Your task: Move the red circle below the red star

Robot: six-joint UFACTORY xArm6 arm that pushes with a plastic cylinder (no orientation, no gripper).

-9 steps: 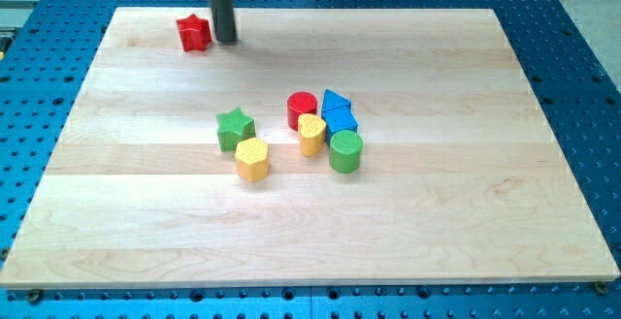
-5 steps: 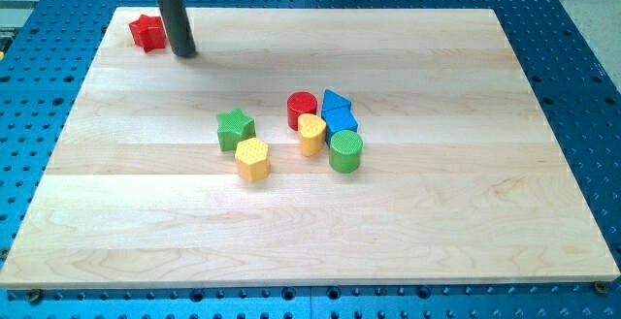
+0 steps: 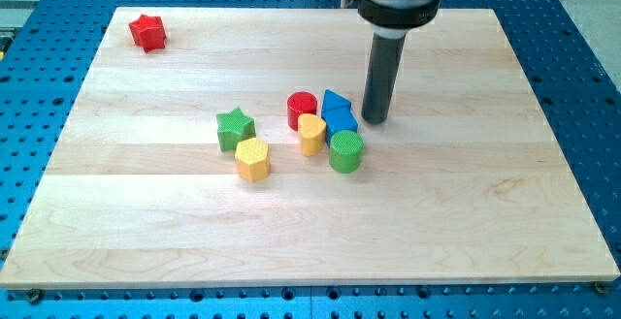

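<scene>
**A:** ok where are we? Board [image 3: 543,212] first, then the small stuff.

**B:** We've got no fingers at all btw, just a rod, so nothing to open or close. My tip [image 3: 375,120] sits on the wood just right of the blue blocks [image 3: 337,113]. The red circle [image 3: 302,109] is on the cluster's left-top side, touching the yellow heart [image 3: 311,133]. The red star [image 3: 147,32] is well apart, in the view's top-left corner.

**A:** handling?

**B:** Prob light, stiff, slides easy. It's round, so an off-centre push likely makes it roll off our line. We'd press its right face, but the blues are in the way.

**A:** count?

**B:** 7 blocks: 2 red, 2 blue, 2 yellow incl. yellow hexagon [image 3: 252,158], plus green star [image 3: 235,127] & green cylinder [image 3: 345,150], so 8 tbh.
</scene>
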